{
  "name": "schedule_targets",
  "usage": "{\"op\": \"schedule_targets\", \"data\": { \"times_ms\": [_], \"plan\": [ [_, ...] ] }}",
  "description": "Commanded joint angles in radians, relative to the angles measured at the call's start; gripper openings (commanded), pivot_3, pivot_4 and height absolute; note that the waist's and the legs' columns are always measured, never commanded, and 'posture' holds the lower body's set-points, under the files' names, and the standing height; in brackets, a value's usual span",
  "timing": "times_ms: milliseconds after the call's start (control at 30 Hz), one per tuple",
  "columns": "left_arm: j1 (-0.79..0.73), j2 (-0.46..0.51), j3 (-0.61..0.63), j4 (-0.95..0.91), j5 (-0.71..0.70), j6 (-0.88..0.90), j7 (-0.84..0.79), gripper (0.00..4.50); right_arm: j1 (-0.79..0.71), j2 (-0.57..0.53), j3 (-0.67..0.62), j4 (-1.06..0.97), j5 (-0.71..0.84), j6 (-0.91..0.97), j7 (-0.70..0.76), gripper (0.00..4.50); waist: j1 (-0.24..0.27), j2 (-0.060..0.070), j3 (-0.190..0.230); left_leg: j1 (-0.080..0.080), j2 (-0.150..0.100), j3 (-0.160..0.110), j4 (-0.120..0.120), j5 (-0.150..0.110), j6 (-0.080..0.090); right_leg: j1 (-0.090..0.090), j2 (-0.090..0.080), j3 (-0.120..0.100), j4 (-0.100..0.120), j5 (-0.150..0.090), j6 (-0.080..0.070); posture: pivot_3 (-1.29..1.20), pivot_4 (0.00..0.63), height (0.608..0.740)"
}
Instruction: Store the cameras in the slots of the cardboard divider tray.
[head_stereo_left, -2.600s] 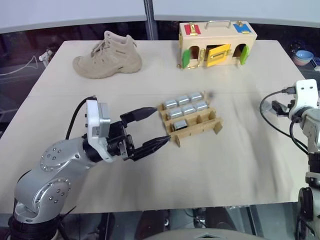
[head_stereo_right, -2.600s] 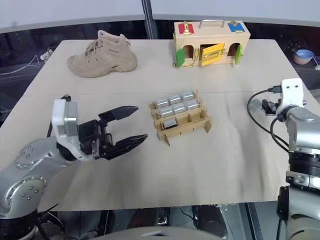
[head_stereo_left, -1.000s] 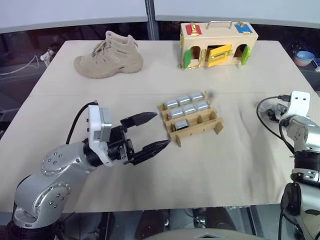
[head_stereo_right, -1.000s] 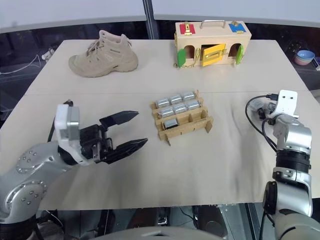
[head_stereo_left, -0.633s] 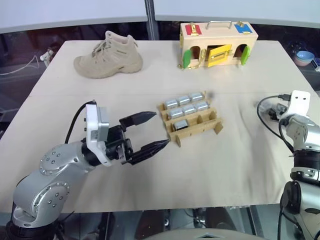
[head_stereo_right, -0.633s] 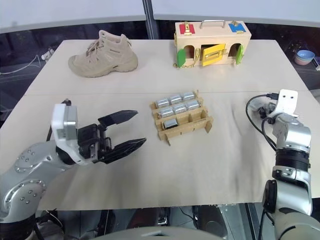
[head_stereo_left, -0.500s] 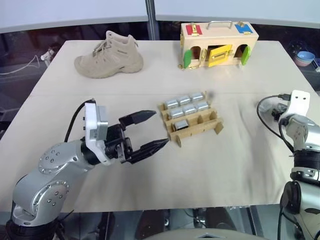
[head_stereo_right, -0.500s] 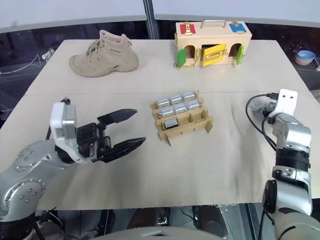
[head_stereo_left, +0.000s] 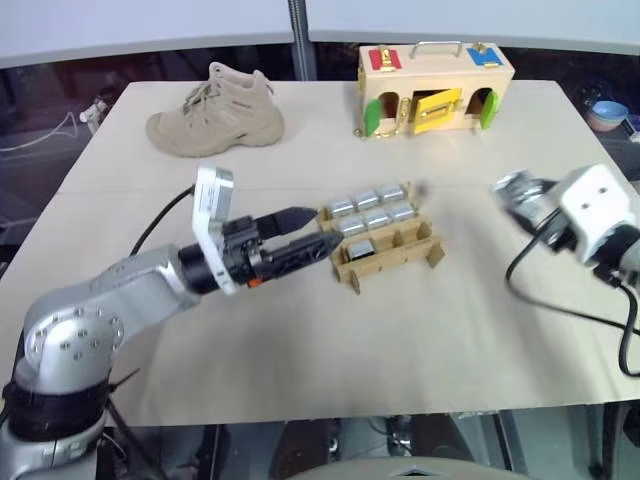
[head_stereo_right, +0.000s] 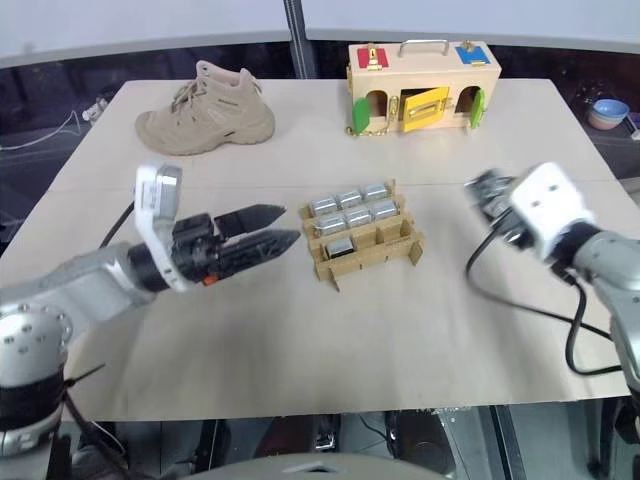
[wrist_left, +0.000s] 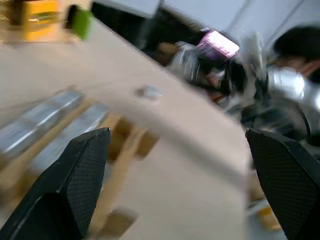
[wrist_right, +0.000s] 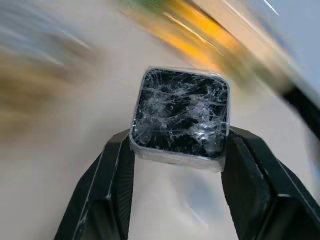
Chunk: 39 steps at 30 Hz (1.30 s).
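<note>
Pinched between your right gripper's (wrist_right: 176, 165) two black fingers (wrist_right: 107, 175) is one camera (wrist_right: 180, 119), gripped on its opposite side walls, with its dark face, under crinkled clear wrap, turned toward the wrist lens. Judge it light and rigid, but that film looks slick, so hold the flat sides squarely and avoid pressing the dark face. Your left gripper (head_stereo_left: 318, 232) has its fingers spread wide, empty, tips just beside the near end of the cardboard divider tray (head_stereo_left: 395, 252). That tray sits mid-table: brown interlocking strips, six silver-grey cameras (head_stereo_left: 370, 209) already seated in the rows farther from you, one nearer, and open slots left in the nearer rows. Thin cardboard will likely shift if you bump it.
</note>
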Motion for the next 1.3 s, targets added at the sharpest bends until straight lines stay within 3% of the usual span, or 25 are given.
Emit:
{"op": "schedule_targets", "data": {
  "times_ms": [33,233,567,700,867,900,1033,1167,1300],
  "plan": [
    [-0.132,-0.034,-0.072,0.113,-0.092,0.074,0.038,4.50,-0.076,-0.004,0.121,-0.053,-0.022,-0.096,0.080,1.90,0.001,-0.005,0.003,0.001,-0.001,0.000,0.001,0.000,0.000,0.001,0.000,0.000,0.000,0.000,0.000,0.00,0.150,0.740],
    [-0.296,-0.093,-0.157,0.253,-0.085,0.192,0.031,4.50,-0.202,0.058,0.278,-0.007,-0.100,-0.195,0.121,1.90,0.008,-0.008,0.004,-0.002,-0.004,-0.001,0.004,0.000,0.000,0.000,-0.003,-0.001,0.000,0.002,-0.003,0.00,0.150,0.740],
    [-0.295,-0.123,-0.164,0.283,-0.099,0.280,0.060,4.50,-0.267,0.145,0.349,-0.002,-0.198,-0.198,0.100,1.90,0.013,-0.008,0.004,-0.003,-0.004,-0.003,0.003,0.000,0.000,-0.001,-0.006,-0.004,0.000,0.002,-0.004,0.00,0.150,0.740],
    [-0.290,-0.142,-0.162,0.286,-0.074,0.282,0.069,3.31,-0.282,0.166,0.350,0.000,-0.212,-0.194,0.106,1.90,0.020,-0.008,0.004,-0.003,-0.004,-0.003,0.003,0.000,0.000,0.000,-0.006,-0.004,0.001,0.002,-0.004,0.00,0.150,0.740],
    [-0.307,-0.171,-0.148,0.302,-0.049,0.274,0.086,1.04,-0.289,0.180,0.347,-0.002,-0.199,-0.178,0.123,1.90,0.024,-0.008,0.004,-0.003,-0.004,-0.003,0.003,0.000,0.000,0.000,-0.007,-0.005,0.000,0.002,-0.004,0.00,0.150,0.740],
    [-0.310,-0.173,-0.147,0.305,-0.044,0.276,0.083,0.74,-0.289,0.182,0.345,-0.003,-0.192,-0.173,0.126,2.40,0.024,-0.008,0.004,-0.003,-0.004,-0.003,0.003,0.000,0.000,0.000,-0.007,-0.005,0.000,0.002,-0.004,0.00,0.150,0.740],
    [-0.318,-0.180,-0.135,0.305,0.023,0.256,0.029,0.76,-0.251,0.186,0.311,-0.018,-0.160,-0.130,0.120,4.33,0.024,-0.008,0.004,-0.003,-0.004,-0.003,0.003,0.000,0.000,0.000,-0.006,-0.005,0.001,0.002,-0.004,0.00,0.150,0.740],
    [-0.379,-0.178,-0.214,0.304,0.271,0.170,-0.103,0.76,-0.092,0.266,0.044,-0.077,0.090,0.076,0.038,4.50,0.031,-0.008,0.004,-0.004,-0.005,-0.005,0.004,0.000,0.000,0.000,-0.007,-0.008,0.000,0.002,-0.004,0.00,0.150,0.740],
    [-0.461,-0.196,-0.406,0.361,0.589,0.000,-0.315,0.76,0.077,0.241,-0.161,-0.104,0.209,0.088,0.077,4.50,0.044,-0.008,0.004,-0.005,-0.008,-0.006,0.004,0.000,0.000,0.002,-0.008,-0.010,-0.001,0.002,-0.004,0.00,0.150,0.740]
  ]
}}
